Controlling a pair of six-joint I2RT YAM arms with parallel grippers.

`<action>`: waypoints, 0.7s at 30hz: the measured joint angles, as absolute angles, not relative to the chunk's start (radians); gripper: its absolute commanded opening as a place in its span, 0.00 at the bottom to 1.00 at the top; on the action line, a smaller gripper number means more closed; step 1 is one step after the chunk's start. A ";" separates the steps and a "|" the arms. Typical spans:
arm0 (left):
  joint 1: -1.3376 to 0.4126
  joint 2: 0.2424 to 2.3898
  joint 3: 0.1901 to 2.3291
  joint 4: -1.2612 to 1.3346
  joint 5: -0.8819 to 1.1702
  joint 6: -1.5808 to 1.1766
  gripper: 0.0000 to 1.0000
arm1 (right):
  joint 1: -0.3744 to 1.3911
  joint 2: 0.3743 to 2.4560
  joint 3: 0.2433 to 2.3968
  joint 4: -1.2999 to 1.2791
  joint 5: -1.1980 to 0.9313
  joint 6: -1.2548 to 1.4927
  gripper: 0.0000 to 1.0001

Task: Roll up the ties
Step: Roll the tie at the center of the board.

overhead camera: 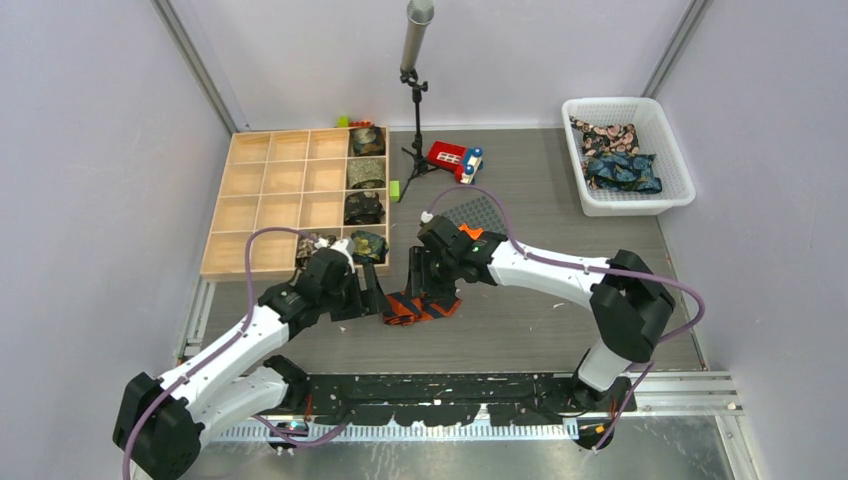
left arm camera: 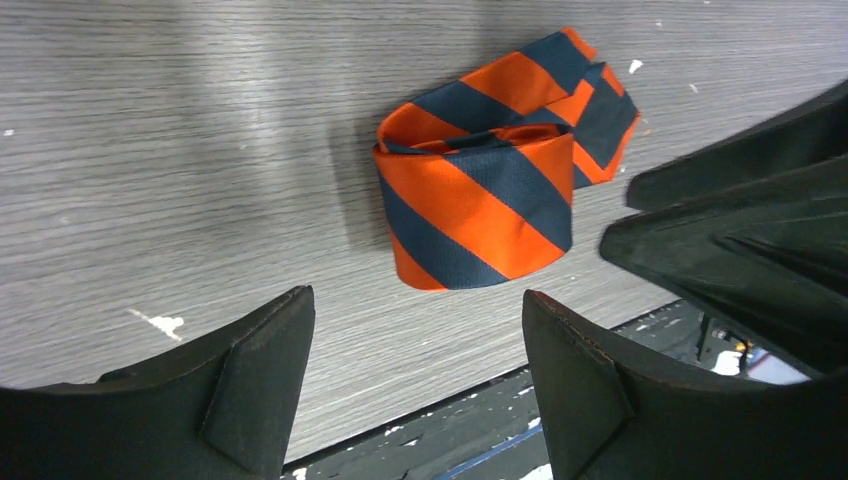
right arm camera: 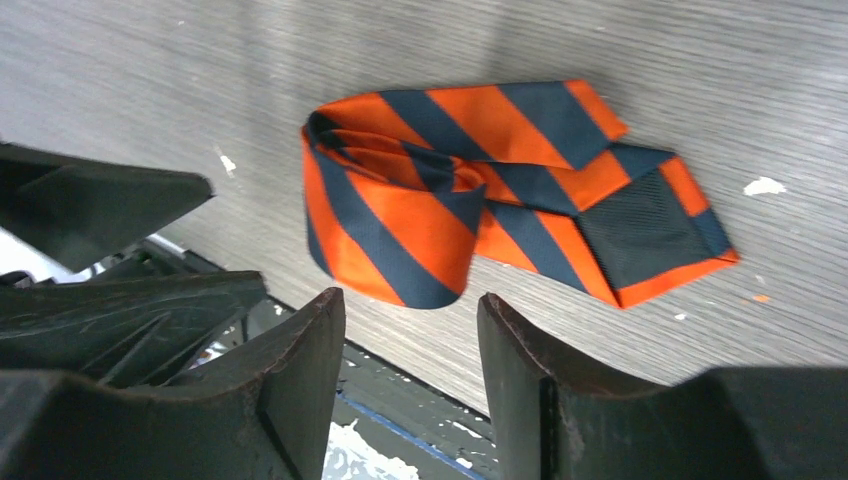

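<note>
Striped tie (left arm camera: 480, 200), orange and dark navy, lies on the grey wood-grain table (left arm camera: 150, 150) close to the near edge, about 6 o'clock from the table's centre in the overhead view. It is part rolled: a loose coil stands on its edge, and a short flat tail trails from it, ending in the pointed tip with dark lining showing

Left claw (left arm camera: 418, 305) hangs at 9 o'clock of the coil, fingers spread wide, holding nothing. Right claw (right arm camera: 412, 300) hangs at 12 o'clock of it, fingers apart by a narrower gap, also empty. Neither appears to touch the fabric

The cloth looks light, soft and smooth, so it will likely slip and the coil may spring open if let go. The best hold seems to be a gentle pinch across the coil's two flat faces, with the other claw pinning the tail

Farther back, at 10 o'clock, a wooden tray (overhead camera: 270, 210) of square compartments keeps rolled ties (overhead camera: 366, 175) in its right-hand column. At 2 o'clock, a white basket (overhead camera: 625, 103) holds dark patterned ties (overhead camera: 620, 160) lying loose
</note>
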State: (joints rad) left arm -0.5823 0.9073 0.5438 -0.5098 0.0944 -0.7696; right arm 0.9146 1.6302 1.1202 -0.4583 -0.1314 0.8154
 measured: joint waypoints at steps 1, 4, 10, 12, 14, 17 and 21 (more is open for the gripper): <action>-0.579 0.907 0.538 -0.497 0.108 -0.772 0.77 | 0.915 1.637 1.120 -0.444 -0.145 0.816 0.49; -0.569 0.913 0.528 -0.459 0.144 -0.777 0.77 | 0.915 1.668 1.120 -0.414 -0.173 0.818 0.45; -0.559 0.947 0.509 -0.403 0.188 -0.778 0.77 | 0.914 1.705 1.112 -0.392 -0.187 0.818 0.39; -0.555 0.968 0.501 -0.382 0.204 -0.779 0.77 | 0.914 1.707 1.109 -0.388 -0.186 0.818 0.38; -0.553 0.991 0.495 -0.363 0.216 -0.780 0.77 | 0.914 1.707 1.103 -0.384 -0.186 0.817 0.38; -0.553 1.026 0.484 -0.325 0.236 -0.783 0.77 | 0.914 1.707 1.092 -0.381 -0.185 0.817 0.37; -0.551 1.070 0.472 -0.281 0.255 -0.789 0.77 | 0.912 1.708 1.075 -0.375 -0.184 0.814 0.37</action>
State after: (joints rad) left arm -0.5510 1.0698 0.4717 -0.2813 0.2546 -0.7891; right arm 0.9119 1.7084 1.0752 -0.3748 -0.1841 0.8139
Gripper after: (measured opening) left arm 0.770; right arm 0.375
